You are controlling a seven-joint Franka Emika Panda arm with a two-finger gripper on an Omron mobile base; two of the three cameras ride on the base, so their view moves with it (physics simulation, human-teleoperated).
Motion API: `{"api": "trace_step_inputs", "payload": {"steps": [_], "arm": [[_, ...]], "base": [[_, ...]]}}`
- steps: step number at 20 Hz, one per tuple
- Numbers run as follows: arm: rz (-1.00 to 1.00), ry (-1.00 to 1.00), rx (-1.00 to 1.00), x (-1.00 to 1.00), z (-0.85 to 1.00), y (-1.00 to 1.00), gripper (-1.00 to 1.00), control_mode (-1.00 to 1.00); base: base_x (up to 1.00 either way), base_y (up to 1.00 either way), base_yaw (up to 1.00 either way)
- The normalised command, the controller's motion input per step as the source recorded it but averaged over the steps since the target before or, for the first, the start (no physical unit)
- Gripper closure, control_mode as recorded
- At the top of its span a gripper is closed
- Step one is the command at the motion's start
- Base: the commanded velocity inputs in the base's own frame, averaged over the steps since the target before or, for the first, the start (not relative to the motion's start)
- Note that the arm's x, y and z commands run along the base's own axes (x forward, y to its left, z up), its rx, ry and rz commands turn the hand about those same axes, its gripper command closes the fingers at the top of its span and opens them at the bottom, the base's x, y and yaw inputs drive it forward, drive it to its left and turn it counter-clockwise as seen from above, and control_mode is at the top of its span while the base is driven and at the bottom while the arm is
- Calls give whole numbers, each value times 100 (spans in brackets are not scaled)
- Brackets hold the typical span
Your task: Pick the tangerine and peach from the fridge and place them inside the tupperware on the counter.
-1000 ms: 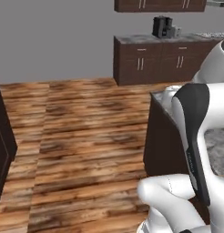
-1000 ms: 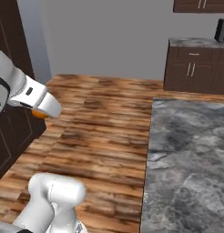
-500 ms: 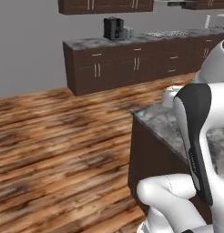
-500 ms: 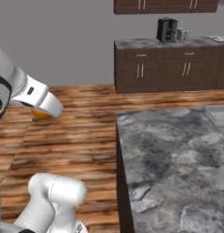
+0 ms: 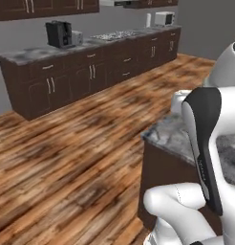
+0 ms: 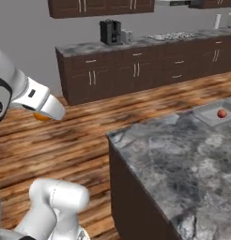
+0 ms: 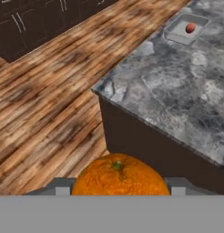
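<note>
My gripper (image 6: 44, 111) is shut on the tangerine (image 7: 119, 176), a plain bright orange fruit that sits low and large in the hand view between the fingertips. It hangs over the wooden floor, left of the counter (image 6: 169, 154) corner. In the right base view a sliver of the tangerine (image 6: 39, 116) peeks out under the hand. The light-grey tupperware (image 7: 175, 34) lies far along the marbled counter (image 7: 177, 86), with the reddish peach (image 7: 190, 27) inside it. From the right base camera, the tupperware (image 6: 207, 112) with the peach (image 6: 222, 113) is at the right edge. The fridge is out of view.
Dark brown cabinets (image 6: 136, 70) with a stone top line the far wall, with a black coffee machine (image 6: 109, 32) on them. Wooden floor (image 5: 67, 158) lies open between them and the counter corner (image 5: 169, 136). The arm's white links (image 5: 205, 143) block the left base view at right.
The whole picture has swung as the base turned. More of the far cabinets has come into view. The gripper stays shut on the tangerine.
</note>
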Motion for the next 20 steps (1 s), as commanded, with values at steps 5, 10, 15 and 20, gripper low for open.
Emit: {"api": "trace_step_inputs", "payload": {"steps": [5, 10, 15, 20], "arm": [[0, 0, 0, 0, 0, 0, 100, 100], [0, 0, 0, 0, 0, 0, 100, 100], [0, 0, 0, 0, 0, 0, 100, 100], [0, 0, 0, 0, 0, 0, 100, 100]], "base": [[60, 100, -58], [68, 100, -62], [73, 100, -67], [73, 100, -71]]}}
